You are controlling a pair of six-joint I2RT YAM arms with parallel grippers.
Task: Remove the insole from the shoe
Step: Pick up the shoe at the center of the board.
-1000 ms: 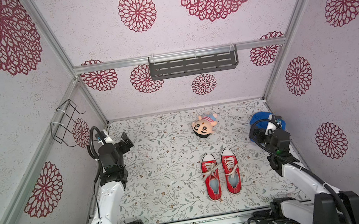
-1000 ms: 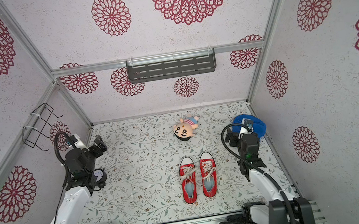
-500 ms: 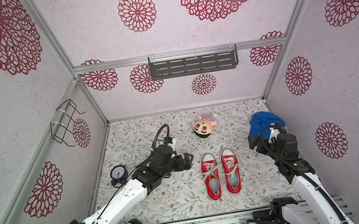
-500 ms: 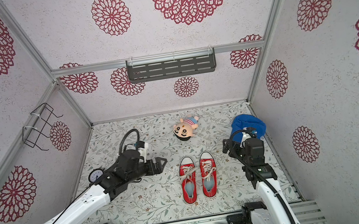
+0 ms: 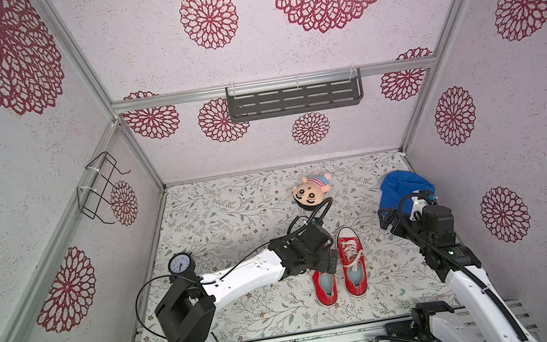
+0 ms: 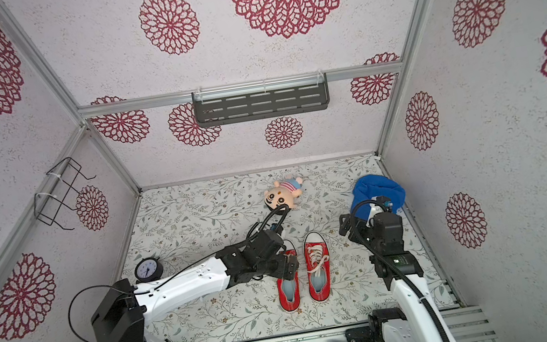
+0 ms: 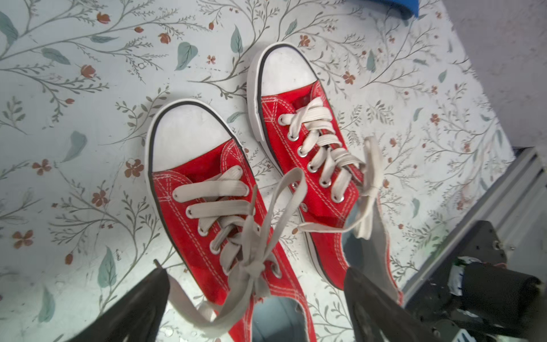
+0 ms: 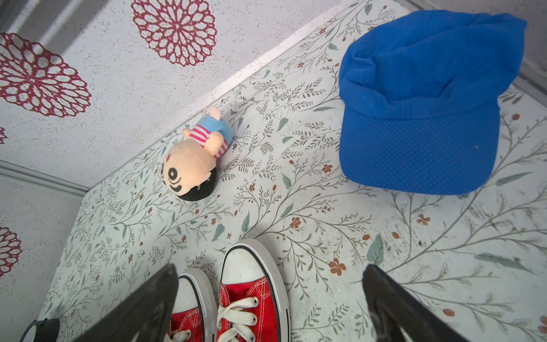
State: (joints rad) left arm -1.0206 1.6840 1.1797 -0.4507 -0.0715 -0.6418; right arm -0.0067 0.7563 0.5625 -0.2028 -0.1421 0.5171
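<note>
Far left of the desk (image 5: 220,220) there is a small clock (image 5: 180,265), well apart from the work. My left arm reaches from the lower left toward centre frame, forearm low and close to level. Its wrist tips down so the left gripper (image 5: 330,262) hangs over the laced part of the left-hand red shoe (image 5: 324,298). Its jaws are spread wide and carry nothing. In the left wrist view they straddle the lace knot, and I cannot tell whether they touch the canvas. The pair stands side by side at centre, toes toward the far wall, with the second shoe (image 5: 346,249) just beside the first and set a little higher in frame. The insole (image 5: 327,283) is inside the shoe, a pale grey-blue pad lying flat and showing only through the heel opening. My read is that it is light, thin and floppy, so it should fold rather than resist and will likely drag on the lining. The shoe is light too and may lift with it unless pinned. The heel edge is the one exposed place to pinch, since the front runs under tongue and laces. Loose lace ends trail near the opening and could snag. At upper centre lies a plush doll (image 5: 311,192), clear of things. To the right, my other arm rises from the lower right with its elbow folded. The right gripper (image 5: 387,223) is held up near the shoe toes, jaws fully parted and empty. Behind it sits a blue cap (image 5: 404,183).
</note>
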